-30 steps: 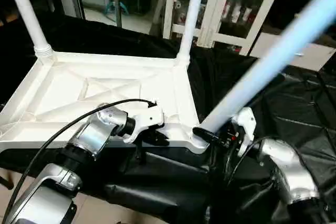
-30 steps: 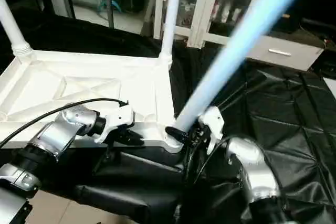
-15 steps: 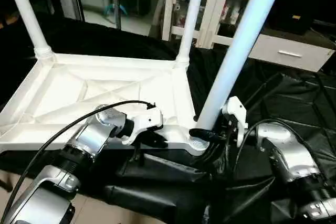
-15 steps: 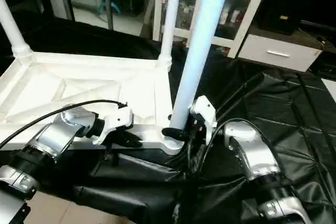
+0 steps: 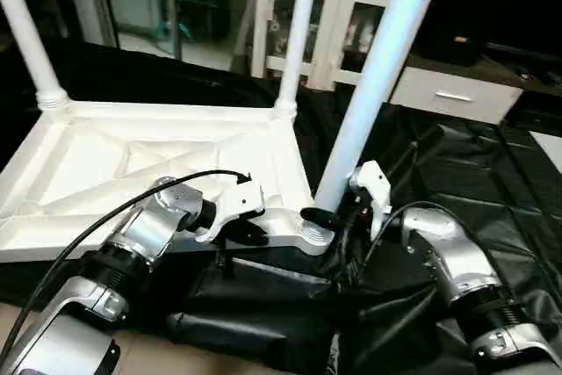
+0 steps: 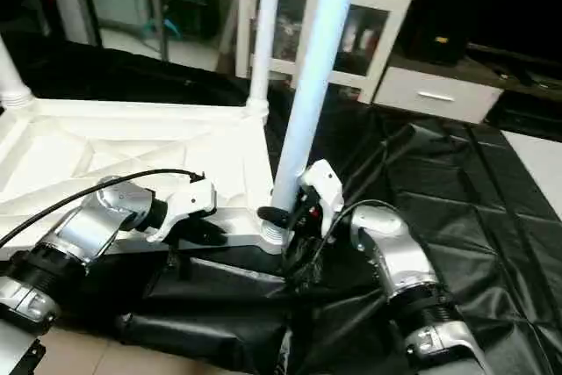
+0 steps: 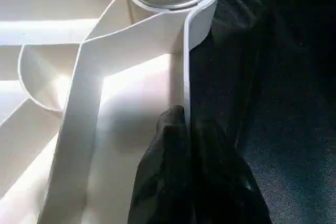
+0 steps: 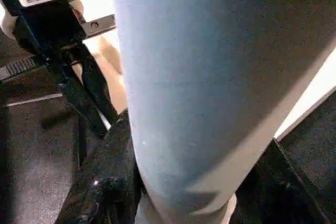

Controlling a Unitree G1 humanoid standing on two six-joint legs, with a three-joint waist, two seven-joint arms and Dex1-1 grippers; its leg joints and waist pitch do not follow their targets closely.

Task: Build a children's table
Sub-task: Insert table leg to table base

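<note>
The children's table lies upside down on the black-draped worktable, its white ribbed top (image 5: 132, 164) facing up. Two white legs (image 5: 26, 32) (image 5: 297, 41) stand in the far corner sockets. A third leg (image 5: 369, 103) rises almost upright from the near right corner socket (image 5: 314, 236), leaning slightly right. My right gripper (image 5: 329, 215) is shut around this leg's base just above the socket; its black fingers (image 8: 105, 182) flank the tube (image 8: 210, 77). My left gripper (image 5: 250, 233) is shut on the top's near rim (image 7: 181, 87), a little left of that socket, fingers (image 7: 178, 177) pinching the thin wall.
Black cloth (image 5: 492, 182) covers the worktable to the right in loose folds. A white glass-door cabinet (image 5: 290, 15) and a low white drawer unit (image 5: 448, 94) stand behind. A black cable (image 5: 105, 217) loops over my left forearm.
My right gripper has swung the third leg from a strong rightward tilt to nearly upright over the near right socket. The left gripper has kept its hold on the rim. The camera has shifted.
</note>
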